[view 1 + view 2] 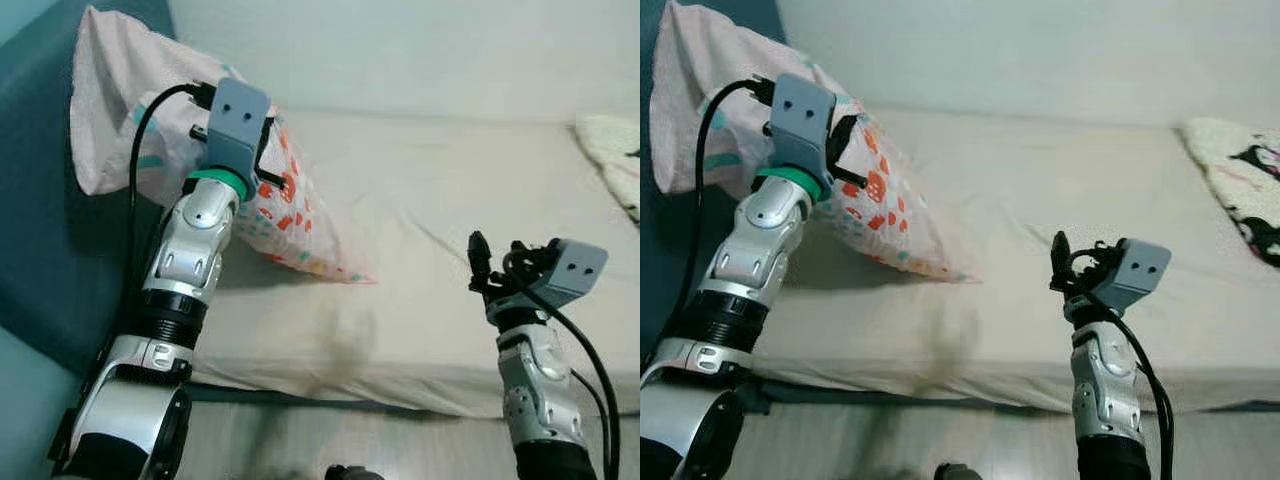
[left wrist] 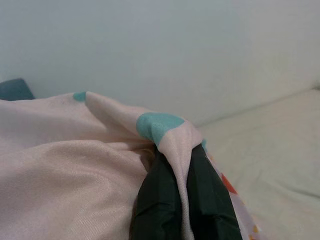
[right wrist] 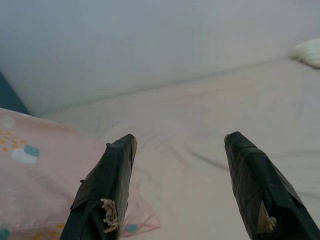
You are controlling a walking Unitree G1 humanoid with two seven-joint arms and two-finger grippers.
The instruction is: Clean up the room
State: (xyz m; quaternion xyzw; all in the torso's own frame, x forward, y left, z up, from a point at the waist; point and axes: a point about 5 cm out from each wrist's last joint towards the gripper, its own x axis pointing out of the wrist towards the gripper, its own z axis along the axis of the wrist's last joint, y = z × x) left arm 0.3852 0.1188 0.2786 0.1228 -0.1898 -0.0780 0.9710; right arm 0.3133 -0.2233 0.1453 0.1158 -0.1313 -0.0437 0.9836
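From the head cameras, the left gripper (image 1: 268, 150) is raised over the head end of the bed (image 1: 440, 200), clamped onto a pink pillow (image 1: 120, 90) dotted with teal and orange, which leans against the dark teal headboard (image 1: 40, 230) with its lower corner resting on the cream sheet. The right gripper (image 1: 1062, 262) hovers near the mattress's front edge, away from the pillow. A fluffy white blanket (image 1: 1240, 170) lies at the far right. Along the left wrist, the two black fingers (image 2: 160, 200) pinch a fold of pillow fabric between them. Along the right wrist, the fingers (image 3: 107, 185) are spread wide apart over the sheet, holding nothing, the pillow's corner beside them.
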